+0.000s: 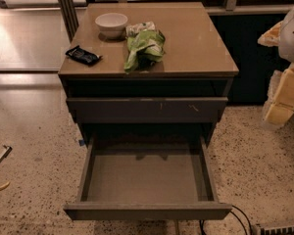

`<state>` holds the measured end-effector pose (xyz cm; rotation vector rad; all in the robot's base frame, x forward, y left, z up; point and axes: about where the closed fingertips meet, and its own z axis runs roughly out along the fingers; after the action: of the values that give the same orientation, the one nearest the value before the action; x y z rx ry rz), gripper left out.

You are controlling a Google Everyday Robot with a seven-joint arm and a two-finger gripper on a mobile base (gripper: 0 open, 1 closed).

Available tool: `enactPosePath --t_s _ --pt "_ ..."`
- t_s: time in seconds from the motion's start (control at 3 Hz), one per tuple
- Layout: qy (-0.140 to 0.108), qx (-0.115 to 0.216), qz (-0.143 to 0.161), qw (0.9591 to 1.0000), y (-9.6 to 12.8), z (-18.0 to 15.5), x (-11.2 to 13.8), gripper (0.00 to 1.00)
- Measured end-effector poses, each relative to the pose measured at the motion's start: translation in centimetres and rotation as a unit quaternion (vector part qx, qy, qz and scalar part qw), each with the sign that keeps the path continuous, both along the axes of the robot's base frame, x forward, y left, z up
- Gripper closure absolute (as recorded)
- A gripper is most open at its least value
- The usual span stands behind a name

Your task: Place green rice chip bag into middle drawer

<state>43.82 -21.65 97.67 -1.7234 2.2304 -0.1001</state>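
- Pincer (280, 102), at the right edge beside the bench (198, 45): a pale blur, cut off there.
- Small white-and-green packet (138, 29): partly hidden behind the green rice chip bag (145, 47).
- Dark cable (236, 217), bottom right: runs out of view.

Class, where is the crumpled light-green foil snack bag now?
The bag lies on the tan cabinet top, right of the white bowl, above the open grey drawer; the tool is at the camera view's right edge, apart.
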Motion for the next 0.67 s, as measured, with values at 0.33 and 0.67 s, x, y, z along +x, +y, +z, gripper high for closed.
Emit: enactPosePath --t_s 0.33,0.67 --pt "-0.003 0.002 -0.001 1.0000 0.1 0.1 0.1 0.00" --pt "-0.019 0.042 -0.024 0.9987 1.4 -0.4 2.5 0.00"
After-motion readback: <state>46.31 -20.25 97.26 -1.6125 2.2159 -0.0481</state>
